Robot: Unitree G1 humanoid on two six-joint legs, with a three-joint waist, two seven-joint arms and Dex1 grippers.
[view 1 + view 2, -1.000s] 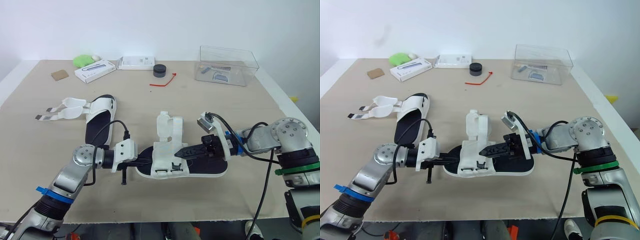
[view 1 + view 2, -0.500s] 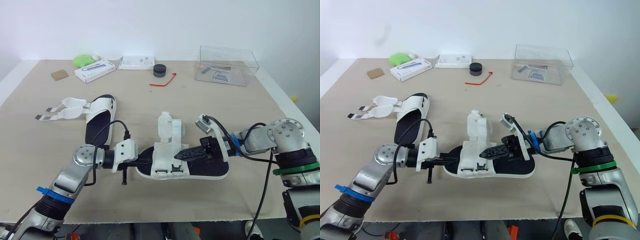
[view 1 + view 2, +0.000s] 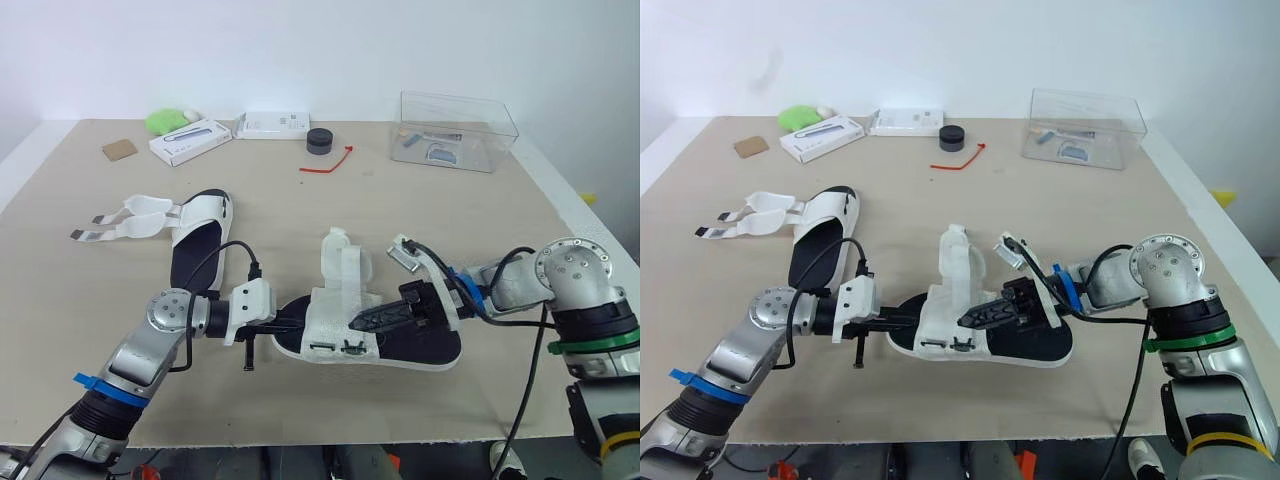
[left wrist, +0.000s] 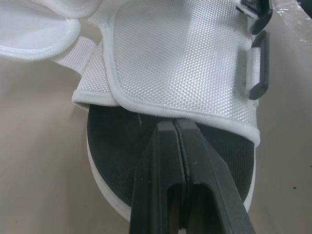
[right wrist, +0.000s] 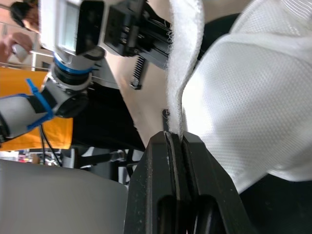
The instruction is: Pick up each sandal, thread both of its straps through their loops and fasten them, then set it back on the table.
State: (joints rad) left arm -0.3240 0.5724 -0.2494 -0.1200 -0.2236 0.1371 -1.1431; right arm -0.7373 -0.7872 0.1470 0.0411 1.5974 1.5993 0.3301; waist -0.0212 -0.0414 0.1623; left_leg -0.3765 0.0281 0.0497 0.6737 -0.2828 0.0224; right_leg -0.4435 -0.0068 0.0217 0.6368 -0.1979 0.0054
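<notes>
You can't make out what the contents of the clear box (image 3: pixel 455 130) at the far right are; they're too small. At the far left, the green thing (image 3: pixel 160 122) sits partly hidden behind the white box (image 3: pixel 190 140).

In the left wrist view, the sandal (image 4: pixel 117 141) runs off the edges, and one black buckle (image 4: pixel 257 14) is cut off too.

In the right wrist view, the strap (image 5: pixel 184 58) pinched by the right gripper (image 5: pixel 176 139) runs out of frame, so its end is unseen. A person (image 5: pixel 17 24) beyond is cut off at the corner.
</notes>
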